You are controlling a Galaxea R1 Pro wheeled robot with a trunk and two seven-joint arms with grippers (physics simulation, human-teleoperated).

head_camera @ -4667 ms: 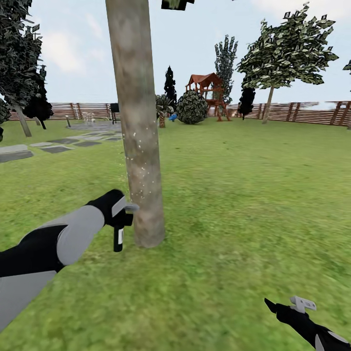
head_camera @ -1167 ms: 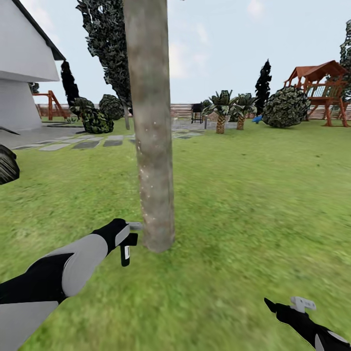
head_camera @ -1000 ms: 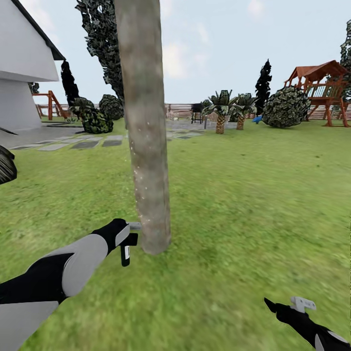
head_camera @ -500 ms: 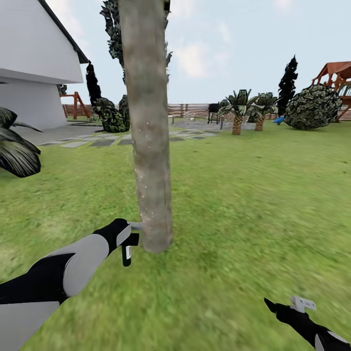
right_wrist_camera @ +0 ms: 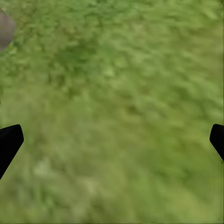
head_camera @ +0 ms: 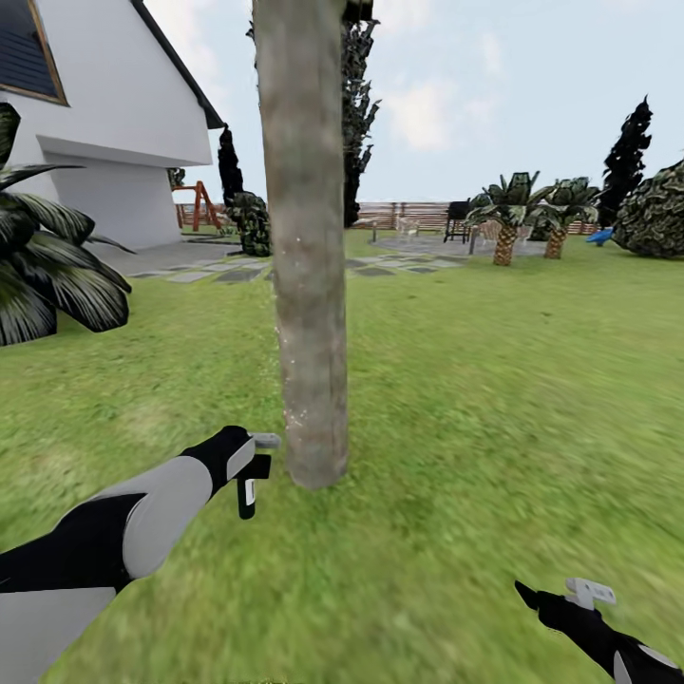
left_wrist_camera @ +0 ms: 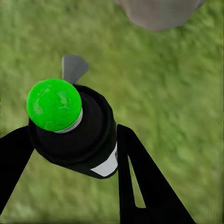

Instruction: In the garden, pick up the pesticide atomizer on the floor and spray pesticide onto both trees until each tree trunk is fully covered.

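From the head camera, the tree trunk [head_camera: 309, 247] stands straight up out of the grass [head_camera: 475, 399], and everything else is best placed against it. The left claw [head_camera: 249, 465] sits low beside the trunk's base, on the house [head_camera: 104, 123] side, clamped on the spray bottle [head_camera: 247, 489]. The bottle hangs upright with its grey trigger head pointing at the bark, just short of touching. The right claw [head_camera: 556, 600] is well away from the trunk on the other side, low over the lawn, carrying nothing.

The left wrist camera looks down the bottle [left_wrist_camera: 77, 133]: a green cap on top, the white label on its side, and a black finger [left_wrist_camera: 140, 186] pressed against each flank of the round body. The trunk's flared foot [left_wrist_camera: 158, 11] shows just beyond the nozzle.

In the right wrist camera, two black fingertips [right_wrist_camera: 9, 142] sit at opposite edges with only grass [right_wrist_camera: 116, 107] between them — the claw is spread wide.

The bottle looks like a small, rigid plastic thing — probably light, and smooth enough to twist in a loose pinch. A hold across the middle of the body, as here, seems right: it keeps the trigger head free and the nozzle aimed at the trunk.
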